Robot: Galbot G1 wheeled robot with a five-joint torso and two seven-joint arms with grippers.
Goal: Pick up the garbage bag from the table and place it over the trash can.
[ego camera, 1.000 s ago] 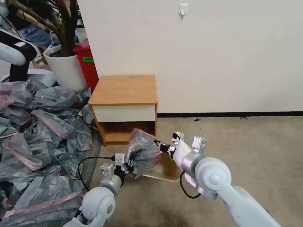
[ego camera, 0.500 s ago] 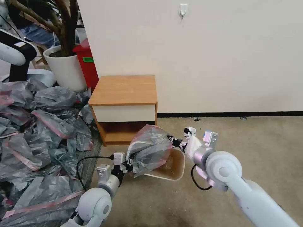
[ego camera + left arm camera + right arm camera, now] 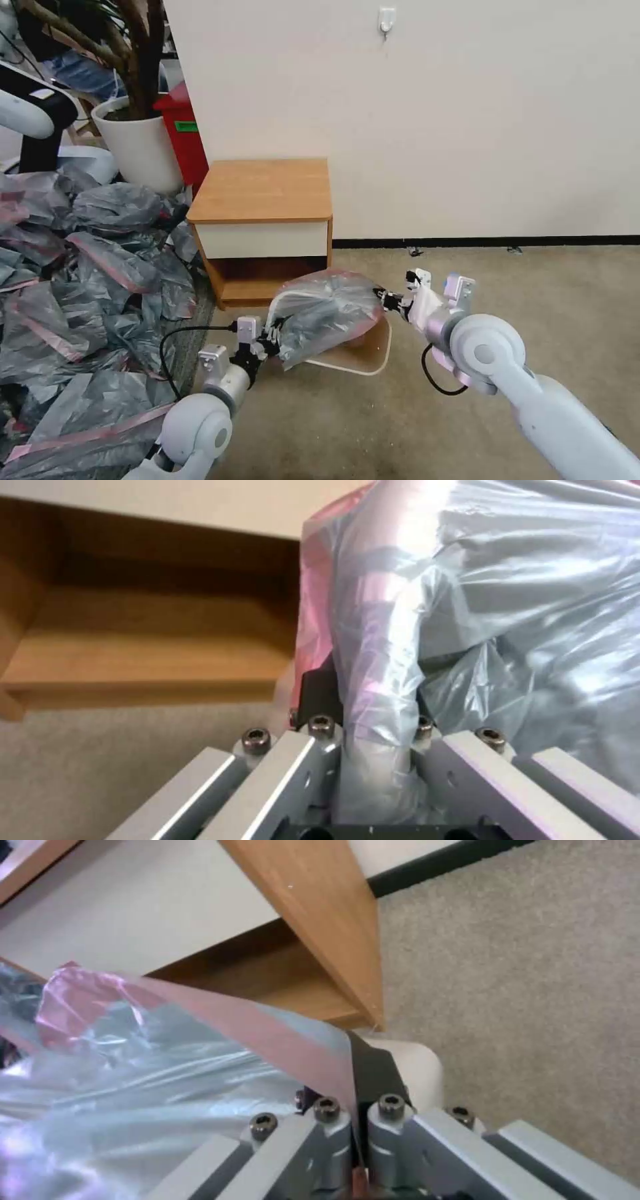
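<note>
Plain off-white wall [image 3: 433, 120] spans the rear, with a small white hook [image 3: 387, 19] mounted at 12 o'clock. A black skirting board [image 3: 487, 241] runs along its foot. Floor is beige-brown carpet [image 3: 547, 313], lightly soiled, with small debris near the skirting. At 10 o'clock stand a large white plant pot [image 3: 137, 150] with a woody trunk and a red box [image 3: 183, 133]. A heap of grey-and-pink bags [image 3: 80, 287] occupies 9 o'clock. Lighting even.

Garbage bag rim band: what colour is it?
Pink-red, on the translucent grey garbage bag; clearest in the right wrist view.
</note>
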